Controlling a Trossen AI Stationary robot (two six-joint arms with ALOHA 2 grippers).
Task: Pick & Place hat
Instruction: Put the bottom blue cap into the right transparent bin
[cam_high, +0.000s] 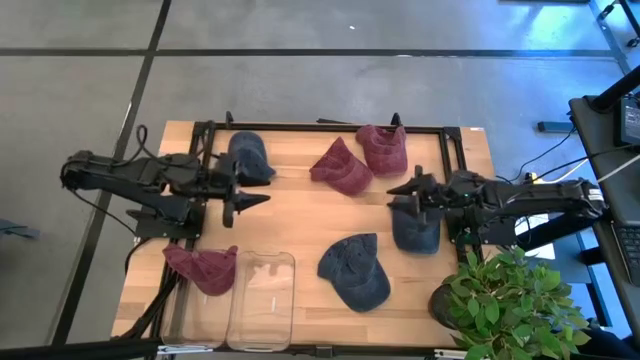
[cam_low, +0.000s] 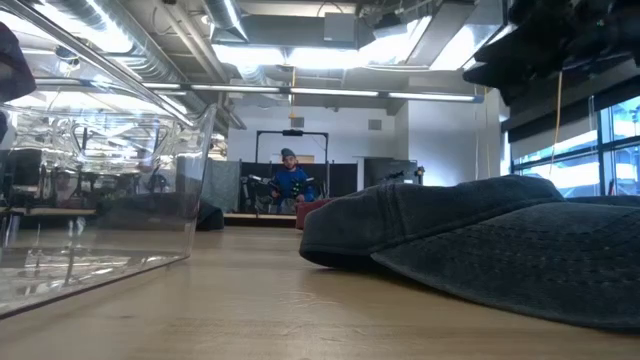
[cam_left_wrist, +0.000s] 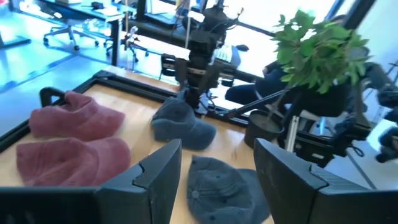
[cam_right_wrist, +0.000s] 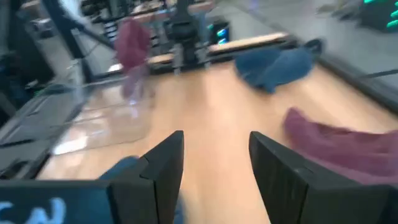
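Right gripper (cam_high: 408, 195) sits over the near edge of a blue hat (cam_high: 415, 228) just right of table centre, jaws part open, nothing held. The hat lies directly under and outboard of it, so the right arm is nearer. Left gripper (cam_high: 250, 197) is also part open and empty, well apart, beyond the clear bin (cam_high: 262, 300).

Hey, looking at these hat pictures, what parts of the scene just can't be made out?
- Low view: the clear bin is cut off at the left edge, and the blue hat at the right edge.
- Low view: the left gripper is out of sight; only part of the right one shows at the top right.
- High view: the plant covers the table's near right corner.
- Right wrist view: motion blur smears the red hat and far blue hat.
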